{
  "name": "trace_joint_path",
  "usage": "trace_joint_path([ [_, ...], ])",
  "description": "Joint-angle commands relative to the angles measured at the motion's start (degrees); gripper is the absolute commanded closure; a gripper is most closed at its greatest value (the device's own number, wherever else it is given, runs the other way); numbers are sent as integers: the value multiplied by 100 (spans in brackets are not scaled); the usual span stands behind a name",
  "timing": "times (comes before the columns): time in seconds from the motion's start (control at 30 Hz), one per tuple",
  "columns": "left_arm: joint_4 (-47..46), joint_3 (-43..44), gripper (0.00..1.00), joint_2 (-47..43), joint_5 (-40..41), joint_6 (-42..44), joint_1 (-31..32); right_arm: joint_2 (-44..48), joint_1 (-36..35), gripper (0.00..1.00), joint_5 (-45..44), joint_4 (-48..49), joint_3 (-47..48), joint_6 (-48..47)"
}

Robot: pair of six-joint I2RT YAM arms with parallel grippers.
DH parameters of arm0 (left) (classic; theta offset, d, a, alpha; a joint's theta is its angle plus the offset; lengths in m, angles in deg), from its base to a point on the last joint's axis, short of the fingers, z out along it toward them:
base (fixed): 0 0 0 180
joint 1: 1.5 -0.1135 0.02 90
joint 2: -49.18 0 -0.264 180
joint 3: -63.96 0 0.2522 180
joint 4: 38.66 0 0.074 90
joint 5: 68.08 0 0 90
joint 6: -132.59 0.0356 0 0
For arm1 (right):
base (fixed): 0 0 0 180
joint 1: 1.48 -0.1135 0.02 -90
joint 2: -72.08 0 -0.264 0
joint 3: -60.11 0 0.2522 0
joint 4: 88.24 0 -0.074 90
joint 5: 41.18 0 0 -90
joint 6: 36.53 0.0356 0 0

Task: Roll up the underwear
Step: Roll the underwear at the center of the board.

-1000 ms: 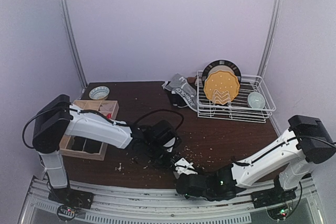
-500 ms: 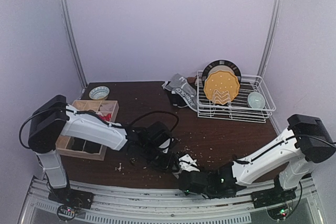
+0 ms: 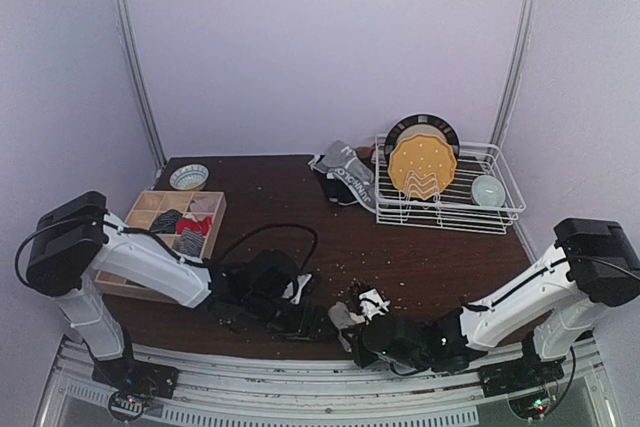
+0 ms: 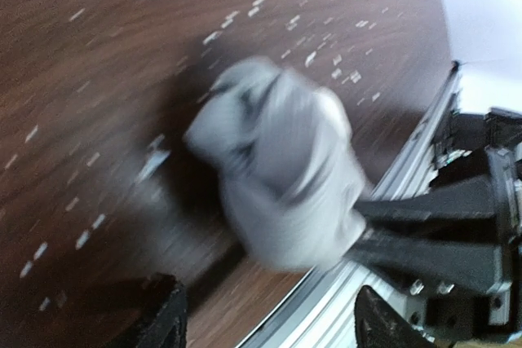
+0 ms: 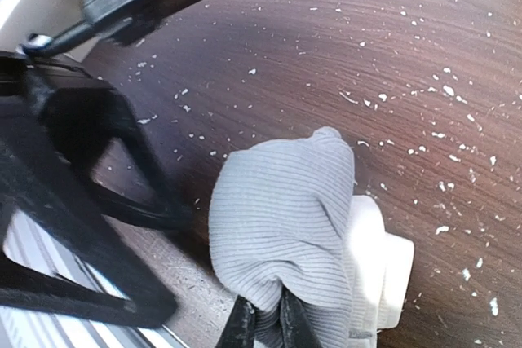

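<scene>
Near edge, right wrist view: right fingers (image 5: pixel 242 328) pinched tight on a bunched grey brief (image 5: pixel 281 234). Ribbed weave and a white tab at its side were sharp here. The left wrist view showed the same bundle blurred, lying on the bench (image 3: pixel 280 197) by the front rail. It also showed the left fingers (image 4: pixel 163 319) spread wide, holding nothing. The bundle's long axis ran from the right fingers out across the bench, free end away from them. White flecks (image 5: pixel 449 91) were scattered over the wood.

Top view, mid-left: a wooden divided box (image 3: pixel 218 217) held red (image 3: pixel 195 225) and dark rolled cloth. A small patterned bowl (image 3: pixel 189 177) stood beyond it.

Far right: a wire dish rack (image 3: pixel 450 215) held an upright yellow plate (image 3: pixel 422 169) and a pale bowl (image 3: pixel 487 190). Just left of the rack was a heap of briefs (image 3: pixel 345 179), lettered waistband slanting.
</scene>
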Motion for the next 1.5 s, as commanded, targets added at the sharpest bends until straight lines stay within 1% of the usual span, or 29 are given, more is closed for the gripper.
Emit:
trace_joint_path([
  [0.0, -1931, -30, 31, 497, -104, -509, 83, -317, 57, 100, 902, -746, -621, 351],
  [0.07, -2209, 12, 32, 670, -37, -624, 104, -245, 80, 100, 936, -610, -726, 408],
  [0.13, -2208, 72, 32, 759, 63, -677, 113, -216, 97, 100, 967, -492, -847, 443],
  [0.23, -2152, 64, 35, 845, 207, -808, 113, -193, 117, 100, 1007, -326, -962, 497],
  [0.4, -2463, -73, 37, 999, 468, -1266, 110, -225, 132, 100, 1092, 56, -1156, 519],
  [0.53, -2936, -205, 35, 1034, 653, -1732, 113, -282, 125, 100, 1127, 177, -1176, 488],
  [0.63, -3166, -395, 32, 858, 836, -1887, 114, -328, 128, 100, 1147, 196, -1170, 481],
  [0.67, -3139, -452, 31, 765, 912, -1904, 113, -321, 125, 100, 1150, 214, -1181, 481],
  [0.73, -2993, -585, 25, 534, 1090, -1932, 113, -300, 128, 100, 1143, 256, -1222, 492],
  [0.83, -2746, -702, 24, 238, 1348, -1959, 121, -264, 127, 100, 1125, 287, -1275, 516],
  [0.9, -2354, -643, 24, 108, 1442, -1943, 122, -245, 128, 100, 1118, 297, -1297, 541],
  [1.0, -1770, -231, 26, 224, 1260, -1819, 113, -248, 127, 100, 1117, 313, -1332, 581],
  [1.07, -1566, 27, 29, 417, 1082, -1780, 122, -216, 127, 100, 1106, 346, -1386, 601],
  [1.2, -1540, 326, 32, 768, 820, -1804, 121, -181, 127, 100, 1103, 448, -1496, 672],
  [1.37, -1531, 504, 35, 984, 695, -1813, 128, -197, 128, 100, 1100, 603, -1597, 715],
  [1.47, -1090, 594, 35, 997, 669, -1850, 139, -194, 128, 100, 1078, 580, -1628, 779],
])
